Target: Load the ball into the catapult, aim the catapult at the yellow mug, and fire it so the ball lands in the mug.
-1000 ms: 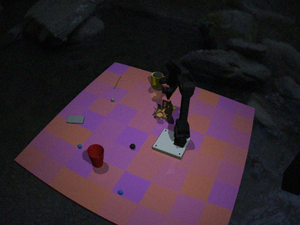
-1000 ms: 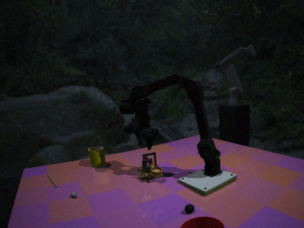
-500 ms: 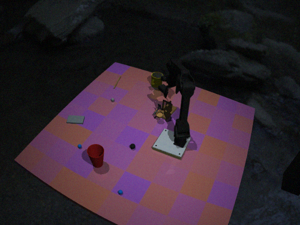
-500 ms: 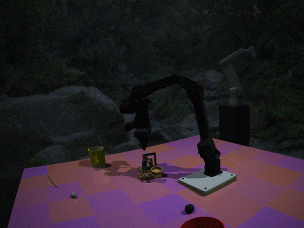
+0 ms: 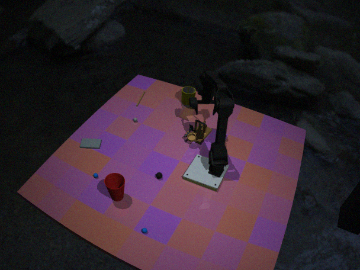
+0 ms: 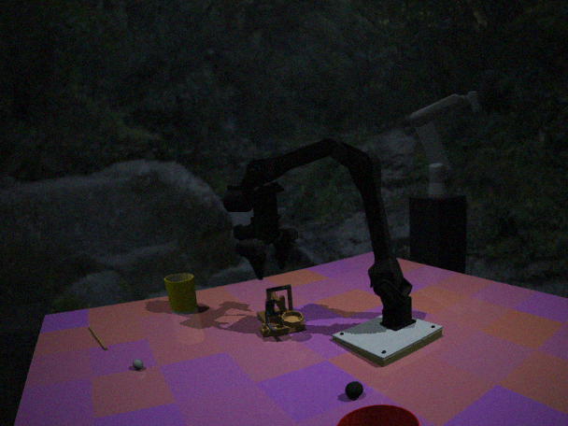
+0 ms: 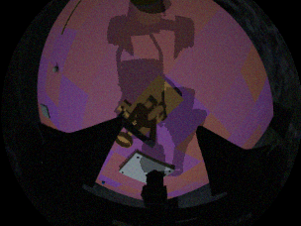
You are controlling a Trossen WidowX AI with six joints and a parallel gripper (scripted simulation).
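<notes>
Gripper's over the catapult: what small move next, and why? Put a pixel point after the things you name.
Probably lower the open gripper (image 5: 205, 107) (image 6: 271, 273) (image 7: 160, 125) a little toward the catapult (image 5: 204, 133) (image 6: 280, 322) (image 7: 165, 96), keeping it centred: the fingers hang above the frame, spread wide with nothing between them, and in the wrist view the catapult lies largely ahead of the gap.
</notes>
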